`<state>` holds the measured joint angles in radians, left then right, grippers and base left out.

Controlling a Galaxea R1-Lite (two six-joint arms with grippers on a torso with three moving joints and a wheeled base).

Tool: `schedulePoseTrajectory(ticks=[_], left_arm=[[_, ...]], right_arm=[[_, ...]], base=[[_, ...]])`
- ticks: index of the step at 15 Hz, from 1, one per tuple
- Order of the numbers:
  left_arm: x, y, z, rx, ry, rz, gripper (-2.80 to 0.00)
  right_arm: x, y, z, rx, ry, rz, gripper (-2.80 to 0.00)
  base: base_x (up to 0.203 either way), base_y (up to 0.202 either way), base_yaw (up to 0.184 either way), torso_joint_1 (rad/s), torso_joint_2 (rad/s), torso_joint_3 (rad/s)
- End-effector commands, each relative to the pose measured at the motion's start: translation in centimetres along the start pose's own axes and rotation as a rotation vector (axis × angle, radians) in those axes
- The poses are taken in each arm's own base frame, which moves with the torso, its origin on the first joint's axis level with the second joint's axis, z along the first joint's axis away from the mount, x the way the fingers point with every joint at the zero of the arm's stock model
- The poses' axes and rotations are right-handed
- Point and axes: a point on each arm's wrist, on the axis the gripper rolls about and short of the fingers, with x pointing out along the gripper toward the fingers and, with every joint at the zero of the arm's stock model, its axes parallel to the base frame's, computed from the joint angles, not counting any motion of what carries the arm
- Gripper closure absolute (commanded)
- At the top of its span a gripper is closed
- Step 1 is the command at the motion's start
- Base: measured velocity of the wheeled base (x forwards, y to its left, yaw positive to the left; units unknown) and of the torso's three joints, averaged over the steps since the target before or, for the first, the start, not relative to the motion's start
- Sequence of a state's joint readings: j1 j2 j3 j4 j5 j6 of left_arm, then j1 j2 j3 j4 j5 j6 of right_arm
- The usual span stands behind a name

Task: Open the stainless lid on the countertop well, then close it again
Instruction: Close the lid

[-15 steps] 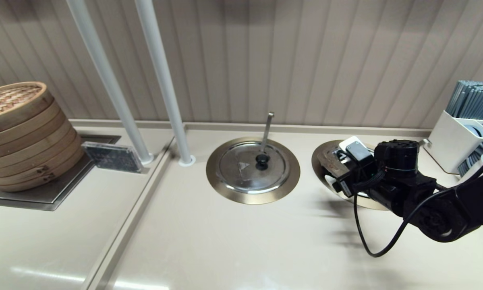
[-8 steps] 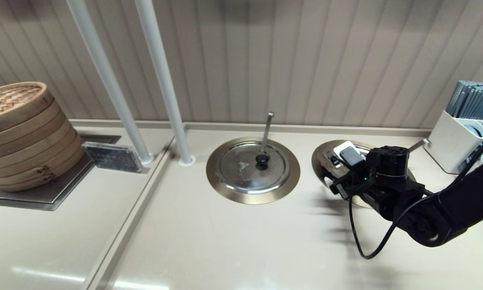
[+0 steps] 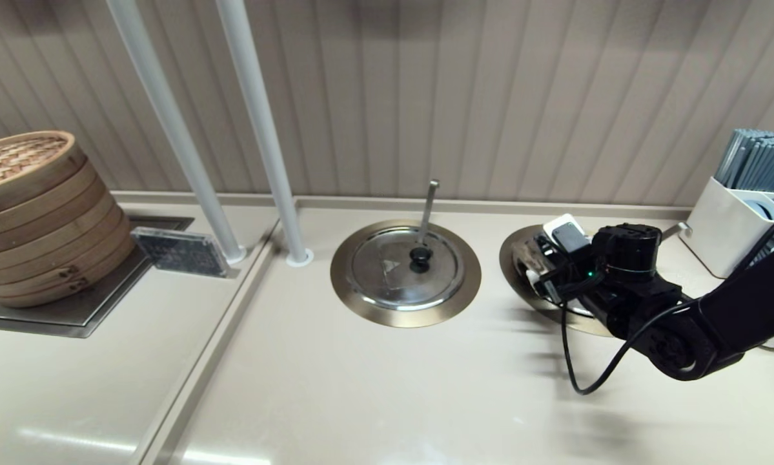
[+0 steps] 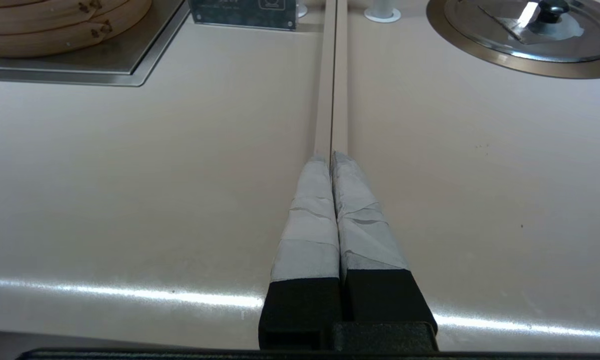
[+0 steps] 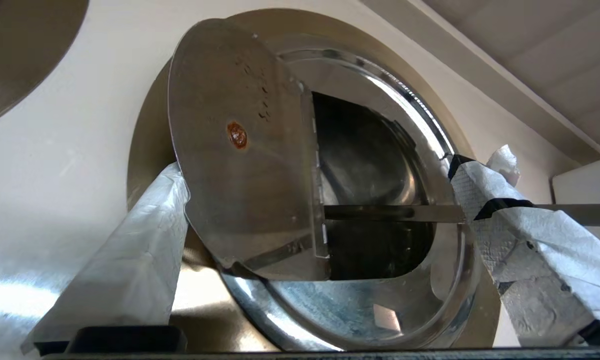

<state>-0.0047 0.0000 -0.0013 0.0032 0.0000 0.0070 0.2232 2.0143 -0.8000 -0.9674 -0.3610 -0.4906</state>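
The stainless lid [image 5: 239,150] belongs to the right-hand countertop well [image 3: 510,268]. Its hinged right half stands tilted up, showing a dull underside with a rust spot. The other half [image 5: 340,310] lies flat on the well. The dark steel-lined hole [image 5: 370,150] is open, and the flat ladle handle [image 5: 395,213] crosses it. My right gripper [image 5: 320,170] hangs over the well, open, with the raised half between its taped fingers [image 5: 129,260] and resting against one. My left gripper [image 4: 332,156] is shut on nothing above the bare counter.
The twin lid [image 3: 403,266] with its vertical ladle handle [image 3: 428,206] covers the middle well. Two white poles [image 3: 264,142] rise to the left of it. Bamboo steamers [image 3: 35,213] stand at the far left. A white cutlery holder [image 3: 729,223] stands at the far right.
My right wrist shifted a little, staying over the right well. The arm behind it has shifted too. The left arm has not moved.
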Motion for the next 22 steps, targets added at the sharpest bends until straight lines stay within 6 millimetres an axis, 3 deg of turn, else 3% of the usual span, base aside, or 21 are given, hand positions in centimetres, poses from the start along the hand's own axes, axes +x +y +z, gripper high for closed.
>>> schedulePoseTrajectory(ticks=[1,5,10,15,18,22], left_arm=[[0.0,0.0,0.0,0.001,0.000,0.000,0.00],[0.0,0.0,0.0,0.000,0.000,0.000,0.00],[0.0,0.0,0.0,0.001,0.000,0.000,0.00],[0.0,0.0,0.0,0.000,0.000,0.000,0.00],[0.0,0.0,0.0,-0.001,0.000,0.000,0.00],[0.0,0.0,0.0,-0.001,0.000,0.000,0.00]], right_arm=[[0.1,-0.7,0.4,0.012,-0.020,-0.030,-2.80],[0.0,-2.5,1.3,0.037,-0.049,-0.085,-2.80],[1.4,-8.2,1.6,0.081,-0.065,-0.246,-2.80],[1.5,-11.0,2.8,0.129,-0.115,-0.324,-2.80],[0.5,-11.7,4.1,0.253,-0.082,-0.288,-2.80],[-1.6,-11.6,7.2,0.593,0.198,-0.134,-2.80]], base=[[0.000,0.000,0.000,0.000,0.00,0.000],[0.000,0.000,0.000,0.000,0.00,0.000],[0.000,0.000,0.000,0.000,0.00,0.000],[0.000,0.000,0.000,0.000,0.00,0.000],[0.000,0.000,0.000,0.000,0.00,0.000],[0.000,0.000,0.000,0.000,0.00,0.000]])
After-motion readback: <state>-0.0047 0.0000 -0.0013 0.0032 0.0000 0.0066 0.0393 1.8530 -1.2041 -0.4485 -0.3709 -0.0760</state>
